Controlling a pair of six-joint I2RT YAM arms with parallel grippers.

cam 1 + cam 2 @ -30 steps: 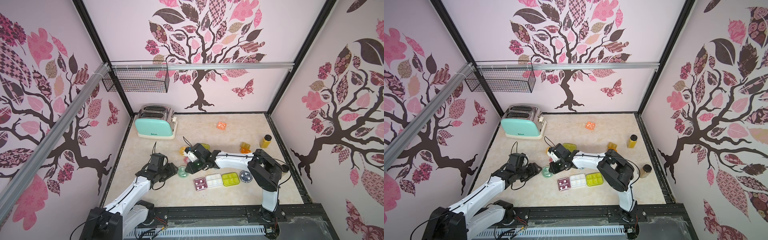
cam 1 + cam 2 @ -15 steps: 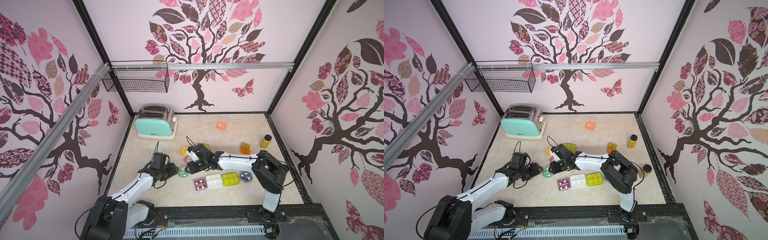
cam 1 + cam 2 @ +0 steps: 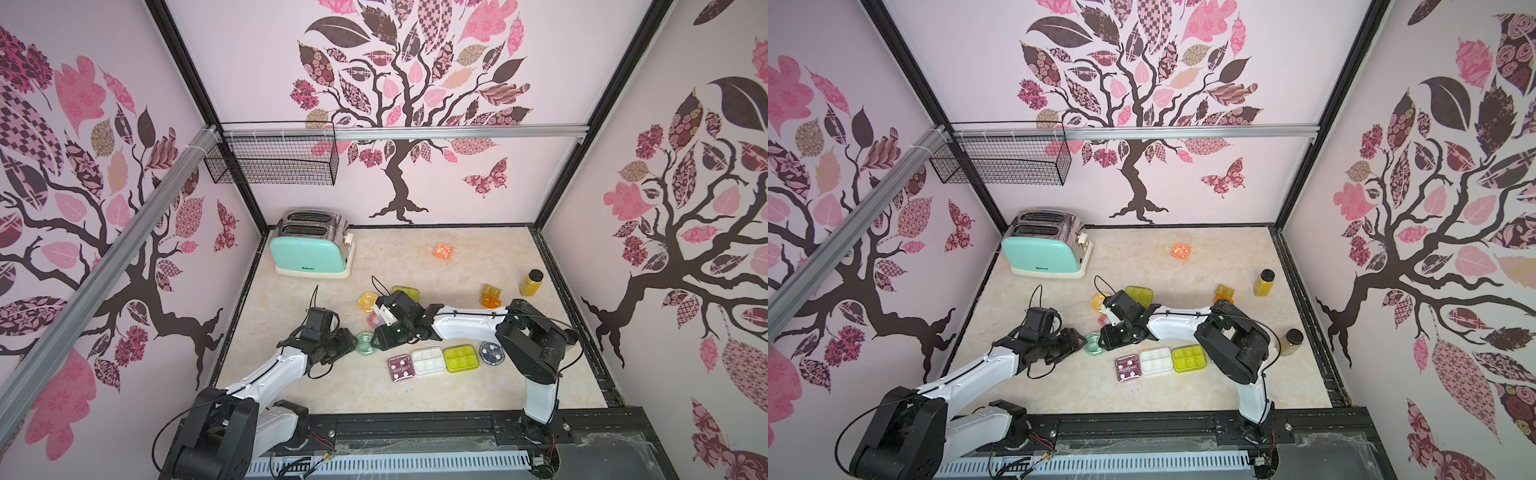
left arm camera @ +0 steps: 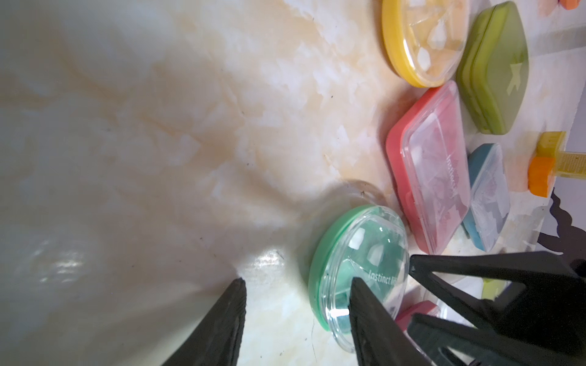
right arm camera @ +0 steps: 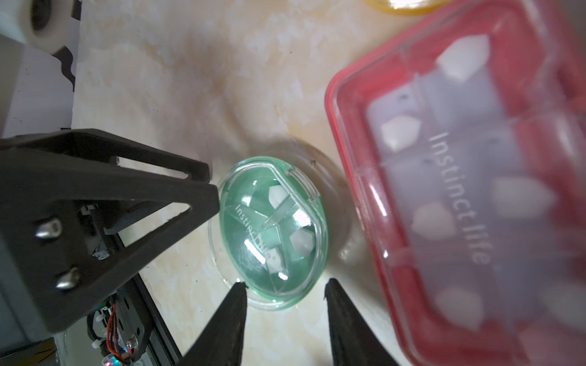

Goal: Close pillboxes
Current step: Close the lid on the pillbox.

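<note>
A round mint pillbox (image 3: 365,343) (image 3: 1094,343) lies between my two grippers with its clear lid on top. The left gripper (image 4: 298,282) (image 3: 352,343) is open. One of its fingers (image 4: 364,304) rests over the mint pillbox's (image 4: 358,269) lid and the other stands on bare table. The right gripper (image 5: 285,283) (image 3: 377,337) is open, its tips just at the mint pillbox's (image 5: 276,228) rim, gripping nothing. A pink pillbox (image 5: 459,190) (image 3: 374,320) lies closed right beside it. Yellow round (image 3: 368,301) and yellow-green (image 3: 405,293) pillboxes sit behind.
Maroon (image 3: 401,368), white (image 3: 428,360), yellow-green (image 3: 461,358) and navy round (image 3: 492,352) pillboxes form a row near the front. An orange pillbox (image 3: 443,250) lies far back. An amber bottle (image 3: 531,282), orange blocks (image 3: 490,295) and a mint toaster (image 3: 309,249) stand around.
The right gripper has stayed by the mint pillbox and spread its jaws wider. The left gripper's jaws have narrowed a little; that arm has hardly moved.
</note>
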